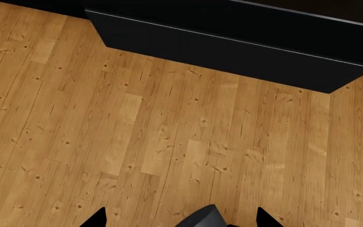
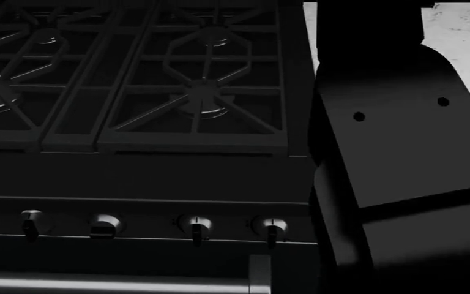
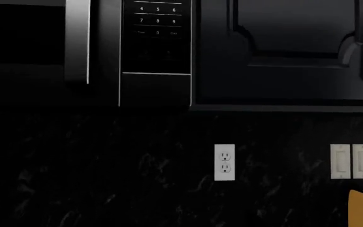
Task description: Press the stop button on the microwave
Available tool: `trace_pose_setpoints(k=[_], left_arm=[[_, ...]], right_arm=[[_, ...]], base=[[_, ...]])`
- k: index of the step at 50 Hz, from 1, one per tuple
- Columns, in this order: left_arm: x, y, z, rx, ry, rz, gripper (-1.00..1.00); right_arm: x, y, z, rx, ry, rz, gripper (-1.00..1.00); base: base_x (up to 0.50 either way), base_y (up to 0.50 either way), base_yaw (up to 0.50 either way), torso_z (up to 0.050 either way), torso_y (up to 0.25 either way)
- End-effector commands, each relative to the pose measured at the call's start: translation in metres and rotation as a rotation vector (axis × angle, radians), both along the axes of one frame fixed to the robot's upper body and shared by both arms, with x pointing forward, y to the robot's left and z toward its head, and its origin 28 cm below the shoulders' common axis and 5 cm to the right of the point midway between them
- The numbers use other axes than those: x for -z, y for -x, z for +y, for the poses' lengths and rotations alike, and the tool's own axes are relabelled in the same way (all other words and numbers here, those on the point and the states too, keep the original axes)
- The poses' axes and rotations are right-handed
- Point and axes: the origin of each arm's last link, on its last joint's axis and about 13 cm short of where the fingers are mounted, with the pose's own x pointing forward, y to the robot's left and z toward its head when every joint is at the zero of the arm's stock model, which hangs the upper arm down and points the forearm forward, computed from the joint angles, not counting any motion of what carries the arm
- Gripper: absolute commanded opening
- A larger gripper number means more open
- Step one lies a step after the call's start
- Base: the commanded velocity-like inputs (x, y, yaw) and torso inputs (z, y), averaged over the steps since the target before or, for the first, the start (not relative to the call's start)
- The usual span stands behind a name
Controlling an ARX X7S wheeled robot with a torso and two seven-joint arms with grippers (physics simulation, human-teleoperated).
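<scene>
My right arm (image 2: 398,159) fills the right side of the head view, a dark bulk beside the gas cooktop (image 2: 137,79) and its four knobs (image 2: 194,225). My left gripper (image 1: 181,218) hangs over wooden floor (image 1: 168,142), only its fingertips showing, spread apart and empty. My right gripper is out of view, so I cannot tell its state. The microwave (image 3: 125,47) hangs above the wall outlet (image 3: 224,162). Its keypad (image 3: 157,33) shows small digits; other labels are illegible. No button is pressed yet; the reach remains.
</scene>
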Motion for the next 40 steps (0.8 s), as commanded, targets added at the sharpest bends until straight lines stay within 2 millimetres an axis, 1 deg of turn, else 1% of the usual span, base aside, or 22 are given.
trace_pose_setpoints(k=[1, 8, 10, 14, 18, 22, 26, 27, 31, 33, 35, 40], left_arm=[[0.000, 0.001, 0.000, -0.002, 0.002, 0.004, 1.00], [0.000, 0.001, 0.000, -0.002, 0.002, 0.004, 1.00], [0.000, 0.001, 0.000, -0.002, 0.002, 0.004, 1.00], [0.000, 0.001, 0.000, -0.002, 0.002, 0.004, 1.00], [0.000, 0.001, 0.000, -0.002, 0.002, 0.004, 1.00], [0.000, 0.001, 0.000, -0.002, 0.002, 0.004, 1.00], [0.000, 0.001, 0.000, -0.002, 0.002, 0.004, 1.00], [0.000, 0.001, 0.000, -0.002, 0.002, 0.004, 1.00], [0.000, 0.001, 0.000, -0.002, 0.002, 0.004, 1.00], [0.000, 0.001, 0.000, -0.002, 0.002, 0.004, 1.00], [0.000, 0.001, 0.000, -0.002, 0.002, 0.004, 1.00], [0.000, 0.001, 0.000, -0.002, 0.002, 0.004, 1.00]], right_arm=[[-0.042, -0.020, 0.003, 0.018, -0.008, 0.054, 1.00], [-0.056, -0.033, 0.004, 0.027, -0.011, 0.083, 1.00], [-0.063, -0.042, 0.005, 0.029, -0.019, 0.114, 1.00], [-0.078, -0.046, 0.007, 0.031, -0.028, 0.114, 1.00], [-0.094, -0.047, 0.010, 0.034, -0.022, 0.126, 1.00], [-0.102, -0.046, 0.012, 0.022, -0.028, 0.142, 1.00], [-0.118, -0.041, 0.018, 0.012, -0.027, 0.126, 1.00], [-0.123, -0.039, 0.021, 0.014, 0.002, 0.093, 1.00], [-0.130, -0.038, 0.027, -0.016, 0.015, 0.089, 1.00], [-0.136, -0.039, 0.027, -0.009, 0.008, 0.083, 1.00], [-0.147, -0.037, 0.025, -0.022, -0.024, 0.065, 1.00], [-0.151, -0.041, 0.023, -0.015, -0.034, 0.061, 1.00]], base=[[0.00, 0.00, 0.00, 0.050, 0.035], [0.00, 0.00, 0.00, 0.050, 0.035], [0.00, 0.00, 0.00, 0.050, 0.035], [0.00, 0.00, 0.00, 0.050, 0.035], [0.00, 0.00, 0.00, 0.050, 0.036], [0.00, 0.00, 0.00, 0.050, 0.034], [0.00, 0.00, 0.00, 0.050, 0.037], [0.00, 0.00, 0.00, 0.050, 0.037], [0.00, 0.00, 0.00, 0.050, 0.036], [0.00, 0.00, 0.00, 0.050, 0.034], [0.00, 0.00, 0.00, 0.050, 0.035], [0.00, 0.00, 0.00, 0.050, 0.035]])
